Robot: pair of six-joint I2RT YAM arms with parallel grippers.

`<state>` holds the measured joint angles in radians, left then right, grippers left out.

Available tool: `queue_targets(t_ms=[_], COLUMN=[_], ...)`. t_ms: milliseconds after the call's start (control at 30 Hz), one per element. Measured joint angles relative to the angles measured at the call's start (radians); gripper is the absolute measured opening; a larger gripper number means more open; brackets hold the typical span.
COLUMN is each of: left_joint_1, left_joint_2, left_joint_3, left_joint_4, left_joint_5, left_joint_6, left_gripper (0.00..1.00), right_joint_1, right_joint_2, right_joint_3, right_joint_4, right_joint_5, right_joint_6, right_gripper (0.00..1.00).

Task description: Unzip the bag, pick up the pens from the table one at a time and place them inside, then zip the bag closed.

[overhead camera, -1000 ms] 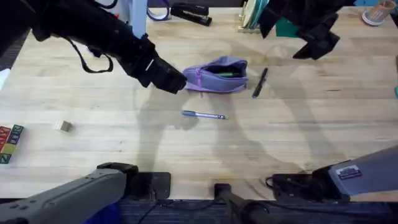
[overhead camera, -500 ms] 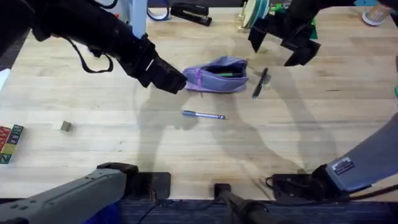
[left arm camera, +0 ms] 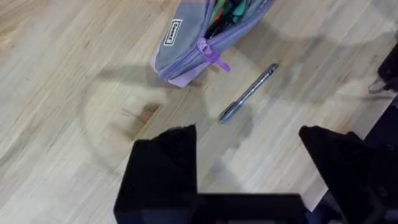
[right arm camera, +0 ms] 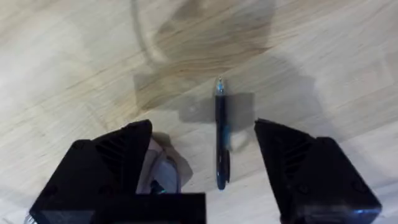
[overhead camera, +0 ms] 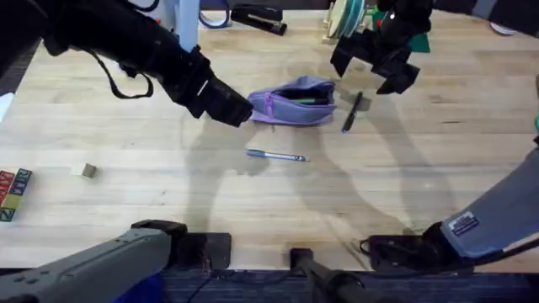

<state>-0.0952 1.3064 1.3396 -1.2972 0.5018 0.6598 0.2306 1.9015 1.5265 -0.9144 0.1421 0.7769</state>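
The lavender bag [overhead camera: 295,103] lies unzipped in the middle of the table [overhead camera: 168,194], with coloured items showing through its mouth. My left gripper [overhead camera: 229,109] is open beside the bag's left end, holding nothing. In the left wrist view the bag [left arm camera: 186,43] and the blue-grey pen [left arm camera: 249,93] lie beyond my open left gripper [left arm camera: 249,146]. That pen [overhead camera: 276,156] lies in front of the bag. The black pen [overhead camera: 351,111] lies just right of the bag. My right gripper [overhead camera: 370,66] hovers open above it. The right wrist view has the black pen [right arm camera: 221,134] between the spread fingers of the right gripper [right arm camera: 204,129].
A small wooden block [overhead camera: 84,171] and coloured letter blocks [overhead camera: 13,194] sit at the left. A black stapler [overhead camera: 257,17] and a holder with green items [overhead camera: 345,18] stand along the back edge. Bare wood stretches in front of the pens.
The right gripper has moved left and lower, from the back right to just above the black pen. The left arm, bag and pens have stayed put.
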Motion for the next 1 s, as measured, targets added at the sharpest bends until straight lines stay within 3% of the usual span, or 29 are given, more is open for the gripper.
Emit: queue_targets(t_ms=[567,667,833,1000], left_joint_1=[0.0,0.0,0.0,0.0], left_joint_2=[0.0,0.0,0.0,0.0], left_joint_3=[0.0,0.0,0.0,0.0], left_joint_4=[0.0,0.0,0.0,0.0], left_joint_5=[0.0,0.0,0.0,0.0], left_joint_6=[0.0,0.0,0.0,0.0], left_gripper=[0.994,0.993,0.993,0.994], right_joint_1=[-0.008,-0.01,-0.011,-0.011], right_joint_2=[0.099,0.099,0.099,0.099], right_joint_3=[-0.05,-0.05,-0.05,-0.05], right_joint_4=[0.06,0.059,0.054,0.054], right_joint_5=[-0.024,-0.029,-0.036,-0.047], right_joint_6=[0.0,0.0,-0.003,-0.005], right_gripper=[0.994,0.954,0.761,0.249])
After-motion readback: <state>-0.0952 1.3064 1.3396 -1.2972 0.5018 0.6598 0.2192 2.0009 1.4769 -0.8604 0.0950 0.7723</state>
